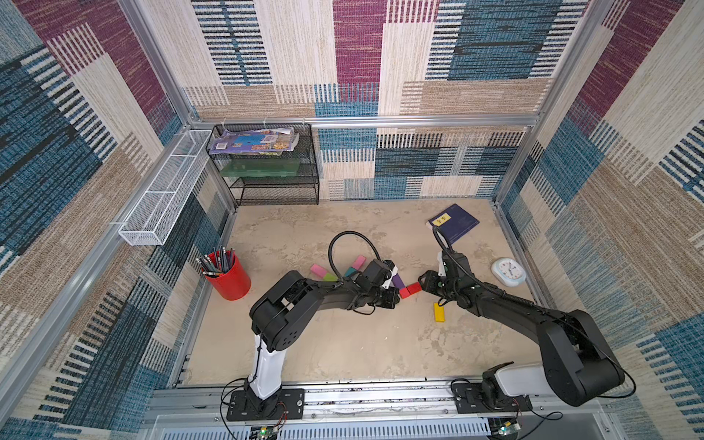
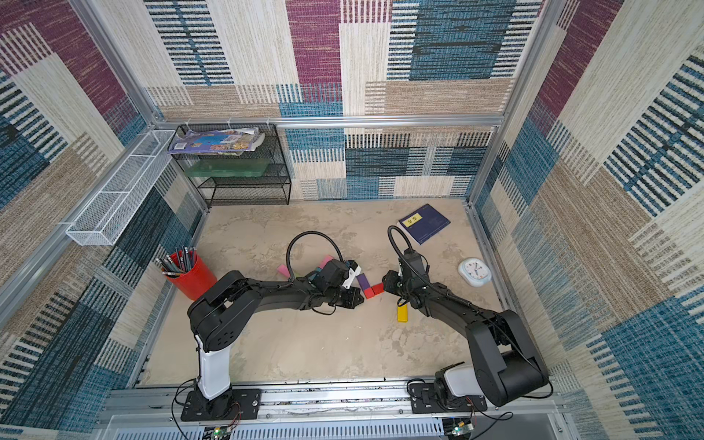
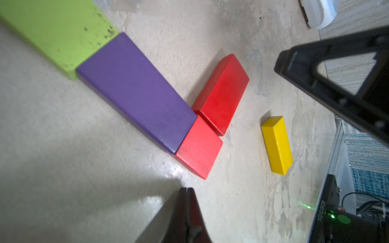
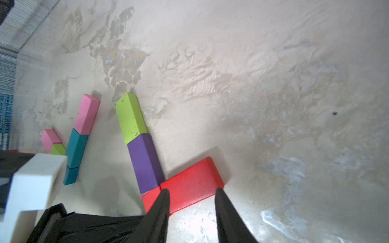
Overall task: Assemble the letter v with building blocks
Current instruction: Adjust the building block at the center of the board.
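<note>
Right fingers stand parted, gripping nothing, tips at the long red block. It lies on the table, touching the square red block that ends the purple block and lime green block row. Left fingers are clenched, empty, near that corner.

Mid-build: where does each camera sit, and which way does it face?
Top views: high above the front rail, looking down on the table; left arm and right arm show whole.
Left wrist: low over the table, facing the purple block and yellow block past the shut left gripper.
Right wrist: low, facing the long red block past the open right gripper.
Shared: both wrist views show the purple block.
</note>
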Robot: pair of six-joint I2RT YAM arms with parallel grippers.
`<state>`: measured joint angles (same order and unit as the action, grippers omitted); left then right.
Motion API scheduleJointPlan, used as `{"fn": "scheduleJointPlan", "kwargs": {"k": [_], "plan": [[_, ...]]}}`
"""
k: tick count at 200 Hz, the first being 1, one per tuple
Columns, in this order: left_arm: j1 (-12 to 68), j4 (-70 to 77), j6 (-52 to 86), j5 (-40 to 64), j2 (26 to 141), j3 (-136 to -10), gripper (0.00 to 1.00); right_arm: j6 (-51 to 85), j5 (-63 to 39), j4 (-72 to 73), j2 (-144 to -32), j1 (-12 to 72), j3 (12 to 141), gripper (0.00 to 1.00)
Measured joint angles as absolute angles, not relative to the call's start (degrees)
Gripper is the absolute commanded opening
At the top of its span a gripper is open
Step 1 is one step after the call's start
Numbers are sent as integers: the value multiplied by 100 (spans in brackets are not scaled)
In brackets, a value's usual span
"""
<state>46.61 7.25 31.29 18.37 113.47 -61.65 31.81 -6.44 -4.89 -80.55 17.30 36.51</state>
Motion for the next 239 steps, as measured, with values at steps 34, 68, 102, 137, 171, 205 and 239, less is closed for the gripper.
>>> {"fn": "scheduleJointPlan", "kwargs": {"k": [34, 68, 102, 137, 171, 205, 239], "plan": [[4661, 762, 3129, 1837, 11336, -6139, 0, 2919, -473, -661, -8637, 1492, 4001, 12], [4661, 735, 3129, 1835, 11334, -6152, 0, 2759, -554, -615, -9207, 1400, 4187, 7], [4661, 652, 3127, 1835, 11345, -6217, 0, 2646, -840, -123, -9640, 1376, 4416, 5], [4654, 552, 3127, 1844, 11367, -6285, 0, 2613, -947, 75, -9736, 1406, 4438, 6], [4657, 554, 3127, 1844, 11384, -6307, 0, 2663, -991, 30, -9651, 1428, 4364, 6], [4657, 552, 3127, 1846, 11397, -6322, 0, 2777, -884, -113, -9537, 1428, 4309, 6], [4657, 552, 3127, 1846, 11397, -6324, 0, 2886, -854, -115, -9400, 1441, 4154, 6]]}}
